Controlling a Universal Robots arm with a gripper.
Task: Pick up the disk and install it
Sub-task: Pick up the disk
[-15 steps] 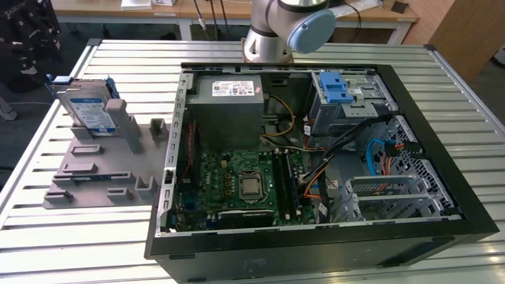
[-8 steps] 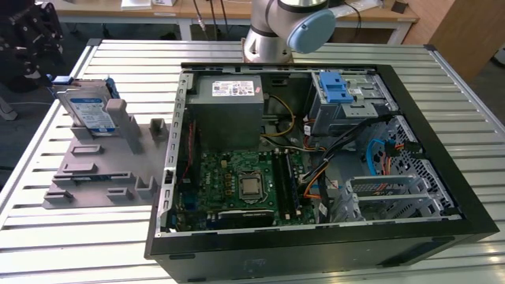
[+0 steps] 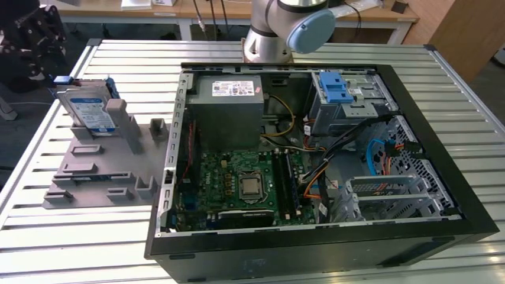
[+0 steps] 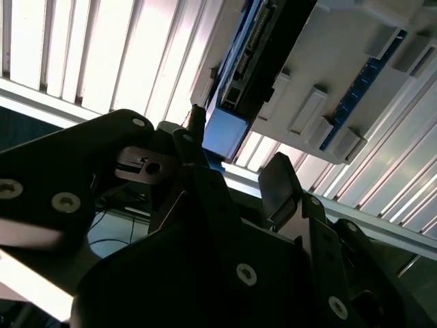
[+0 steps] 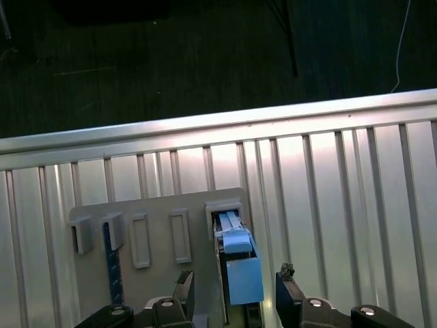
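- One arm, one gripper [image 5: 235, 281], and it hangs right above the disk [image 5: 242, 277] in the first wrist view.
- Jaws are wide apart: one black finger [image 5: 184, 283] sits on one side of the disk and the other on the opposite side, with a clear gap showing on both sides. Nothing is gripped.
- Second wrist view tells the same story, with a fingertip [image 4: 276, 167] close to the blue rail end of the disk [image 4: 229, 133] but not touching it.
- Over in the exterior view, the disk [image 3: 85, 109] stands on edge in a slot of the grey holder [image 3: 94, 171], its blue-and-white label facing the camera.
- That holder lies flat on the slatted metal table [image 3: 79, 236], at the exterior view's left, just beside the open computer case [image 3: 316, 251].
- Inside the case, the drive cage with the blue latch [image 3: 347, 97] sits toward the far corner, next to the grey box with a white sticker [image 3: 229, 112]; the motherboard [image 3: 236, 183] lies below that.
- So the disk is outside the case, well apart from the cage, not yet picked up.
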